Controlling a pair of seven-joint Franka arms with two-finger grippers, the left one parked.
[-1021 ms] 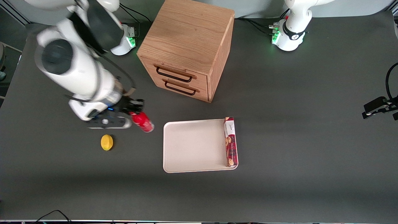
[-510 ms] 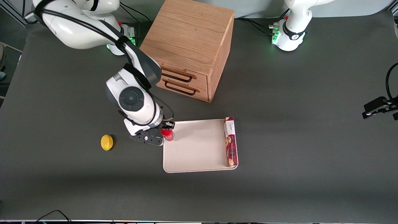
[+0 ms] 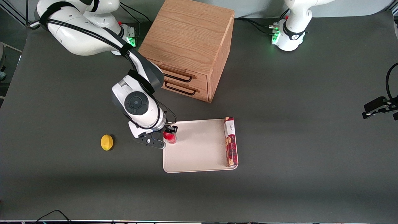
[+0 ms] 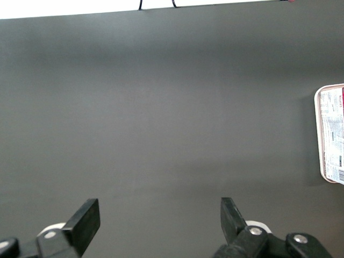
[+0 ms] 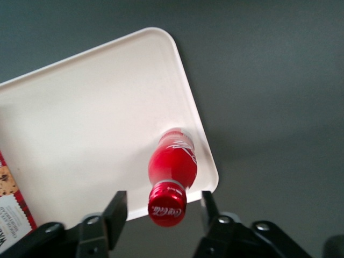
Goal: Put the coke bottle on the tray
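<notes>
The coke bottle (image 3: 170,137) stands upright on the cream-white tray (image 3: 199,149), close to the tray's edge toward the working arm's end. In the right wrist view the bottle (image 5: 173,164) stands just inside the tray's rounded corner (image 5: 97,118), red cap up. My right gripper (image 3: 169,134) is directly above the bottle. Its fingers (image 5: 115,212) are open, one on each side of the cap with a gap at each, around it and not touching; the gripper (image 5: 161,209) holds nothing.
A red biscuit box (image 3: 230,141) lies along the tray's edge toward the parked arm's end. A yellow lemon-like ball (image 3: 107,142) lies on the table toward the working arm's end. A wooden two-drawer cabinet (image 3: 186,46) stands farther from the camera than the tray.
My gripper carried the bottle from the table near the yellow ball over to the tray's edge. The bottle went from tilted to upright and now stands on the tray with the fingers apart.
</notes>
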